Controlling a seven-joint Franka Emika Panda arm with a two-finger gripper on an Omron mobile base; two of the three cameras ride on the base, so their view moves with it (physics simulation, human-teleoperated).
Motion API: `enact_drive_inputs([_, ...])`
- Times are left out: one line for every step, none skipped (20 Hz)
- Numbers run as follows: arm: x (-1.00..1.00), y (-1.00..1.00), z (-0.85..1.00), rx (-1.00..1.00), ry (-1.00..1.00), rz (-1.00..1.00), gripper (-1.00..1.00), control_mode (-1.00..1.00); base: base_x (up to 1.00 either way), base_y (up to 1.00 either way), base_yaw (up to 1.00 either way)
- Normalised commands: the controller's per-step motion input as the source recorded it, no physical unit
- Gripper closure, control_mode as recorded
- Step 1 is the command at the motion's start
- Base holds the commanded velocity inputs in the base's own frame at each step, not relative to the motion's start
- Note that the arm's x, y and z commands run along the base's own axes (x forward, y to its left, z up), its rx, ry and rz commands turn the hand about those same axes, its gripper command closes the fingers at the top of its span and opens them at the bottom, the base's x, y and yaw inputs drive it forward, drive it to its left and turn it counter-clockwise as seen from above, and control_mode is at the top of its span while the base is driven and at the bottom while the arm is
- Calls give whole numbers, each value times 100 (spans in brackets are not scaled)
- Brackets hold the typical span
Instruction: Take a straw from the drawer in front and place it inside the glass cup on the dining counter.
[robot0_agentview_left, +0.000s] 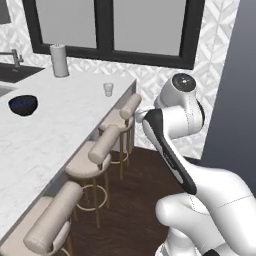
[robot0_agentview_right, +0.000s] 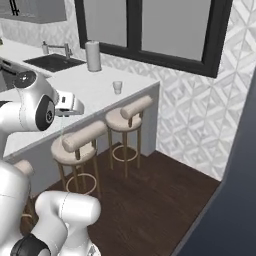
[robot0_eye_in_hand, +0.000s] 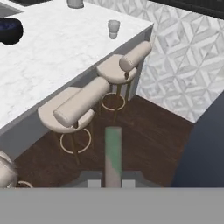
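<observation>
A broad white marble tabletop (robot0_agentview_left: 60, 125), the dining counter, runs along the left of the simulated kitchen, its overhanging edge above a row of cream bar stools (robot0_eye_in_hand: 83, 105). Behind it a patterned wall carries a dark-framed window (robot0_agentview_left: 115, 30). The white robot arm (robot0_agentview_left: 175, 150) reaches out over the dark wood floor beside the stools, short of the tabletop.

On the marble stand a tall paper-towel roll (robot0_agentview_left: 59, 60) at the back, a dark blue bowl (robot0_agentview_left: 23, 105) well to the left, and the glass cup (robot0_agentview_left: 108, 89) near the far corner, upright and alone.

In the hand view the gripper (robot0_eye_in_hand: 113, 180) is clamped on a straw (robot0_eye_in_hand: 113, 151), a pale green stick that rises straight up from between the fingertips along the hand's line of sight. The glass cup (robot0_eye_in_hand: 113, 29) lies ahead and above the straw's tip in that view, well apart from it, beyond the farther stool. The coming move looks to be a carry forward over the tabletop's edge, then turning the straw upright above the cup's open mouth.
</observation>
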Motion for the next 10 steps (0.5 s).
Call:
enact_drive_inputs([0, 0, 0, 0, 0, 0, 100, 100, 89, -85, 46])
enact_drive_inputs([0, 0, 0, 0, 0, 0, 100, 100, 87, -84, 46])
enact_drive_inputs([0, 0, 0, 0, 0, 0, 100, 100, 86, -86, 46])
enact_drive_inputs([0, 0, 0, 0, 0, 0, 100, 100, 84, -86, 47])
enact_drive_inputs([0, 0, 0, 0, 0, 0, 100, 100, 78, -87, 47])
enact_drive_inputs([0, 0, 0, 0, 0, 0, 100, 100, 74, -88, 47])
enact_drive_inputs([0, 0, 0, 0, 0, 0, 100, 100, 67, -90, 47])
enact_drive_inputs([0, 0, 0, 0, 0, 0, 100, 100, 59, -96, 47])
enact_drive_inputs([0, 0, 0, 0, 0, 0, 100, 100, 56, -96, 47])
enact_drive_inputs([0, 0, 0, 0, 0, 0, 100, 100, 53, -96, 47])
